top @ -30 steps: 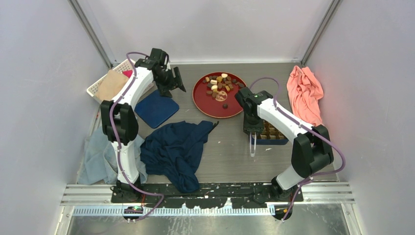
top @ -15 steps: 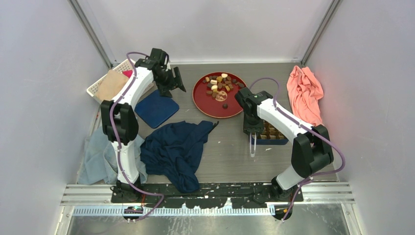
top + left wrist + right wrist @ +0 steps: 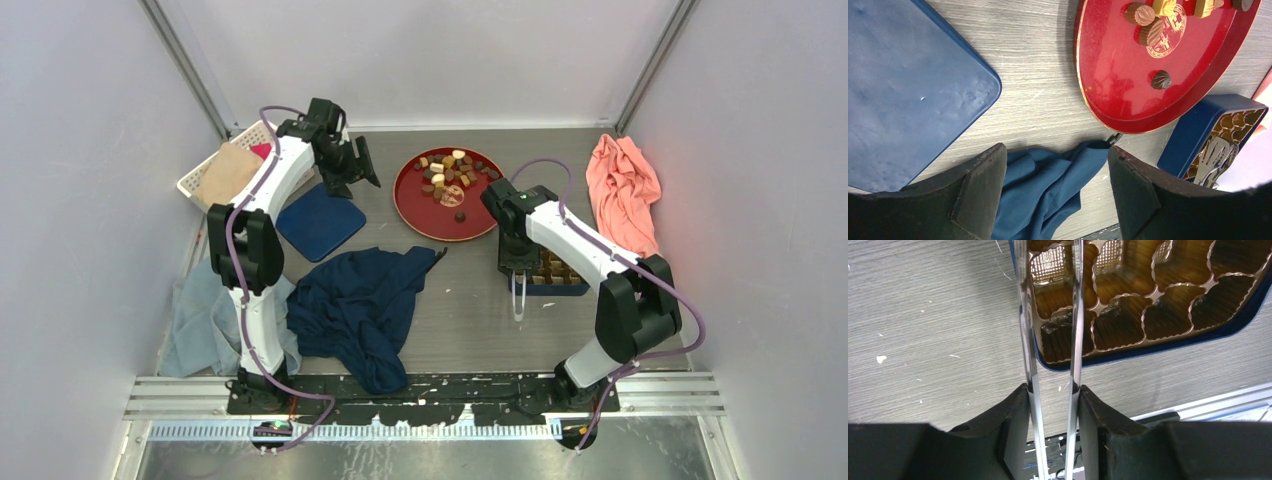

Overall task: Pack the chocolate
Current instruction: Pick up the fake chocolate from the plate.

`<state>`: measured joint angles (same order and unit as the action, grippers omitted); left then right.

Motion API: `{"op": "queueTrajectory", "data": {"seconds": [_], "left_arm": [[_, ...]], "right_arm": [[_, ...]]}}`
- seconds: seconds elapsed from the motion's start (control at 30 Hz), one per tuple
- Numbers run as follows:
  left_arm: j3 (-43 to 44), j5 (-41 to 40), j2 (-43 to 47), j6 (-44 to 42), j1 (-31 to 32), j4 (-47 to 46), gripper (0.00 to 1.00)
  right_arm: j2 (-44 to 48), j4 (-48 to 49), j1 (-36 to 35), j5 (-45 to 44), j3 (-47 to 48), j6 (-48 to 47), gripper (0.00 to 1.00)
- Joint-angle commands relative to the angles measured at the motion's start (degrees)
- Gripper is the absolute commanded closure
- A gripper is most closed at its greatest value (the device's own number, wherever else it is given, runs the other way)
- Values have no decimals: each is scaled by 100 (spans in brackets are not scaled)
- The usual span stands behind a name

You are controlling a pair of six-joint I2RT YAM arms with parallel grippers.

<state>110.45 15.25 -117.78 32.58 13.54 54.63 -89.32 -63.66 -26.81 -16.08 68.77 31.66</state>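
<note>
The chocolate (image 3: 449,173) lies as several brown and cream pieces on the red round tray (image 3: 412,212); some pieces (image 3: 1161,79) show in the left wrist view. My right gripper (image 3: 517,282) is shut on metal tongs (image 3: 1075,315), whose two arms reach over the near-left corner of the navy box (image 3: 1238,322) with gold compartments. The tong tips run out of the right wrist view. Dark shapes sit in some compartments; I cannot tell if they are chocolate. My left gripper (image 3: 1055,165) hangs open and empty left of the tray, above the table.
A navy lid (image 3: 320,220) lies left of the tray. A dark blue cloth (image 3: 360,305) is crumpled in the middle front. A pink cloth (image 3: 625,190) is at the right, a white basket (image 3: 225,170) at the back left, a pale cloth (image 3: 200,325) at the left.
The tong arms in my right gripper have spread slightly apart. The left arm has not moved.
</note>
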Motion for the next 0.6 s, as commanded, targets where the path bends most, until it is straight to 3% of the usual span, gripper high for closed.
{"op": "queueTrajectory", "data": {"seconds": [0.0,0.23,0.47,0.57], "left_arm": [[256,110,41,-19,8,-146,26],[199,147,43,7,8,-166,26],[190,65,117,-46,4,-161,26],[126,0,186,-99,-7,-137,26]], "right_arm": [[66,-121,20,-178,273,-11,60],[-91,-398,-289,-341,1448,-224,67],[-1476,-719,-360,1108,3189,-893,67],[-1998,-916,-369,1517,3501,-991,65]]}}
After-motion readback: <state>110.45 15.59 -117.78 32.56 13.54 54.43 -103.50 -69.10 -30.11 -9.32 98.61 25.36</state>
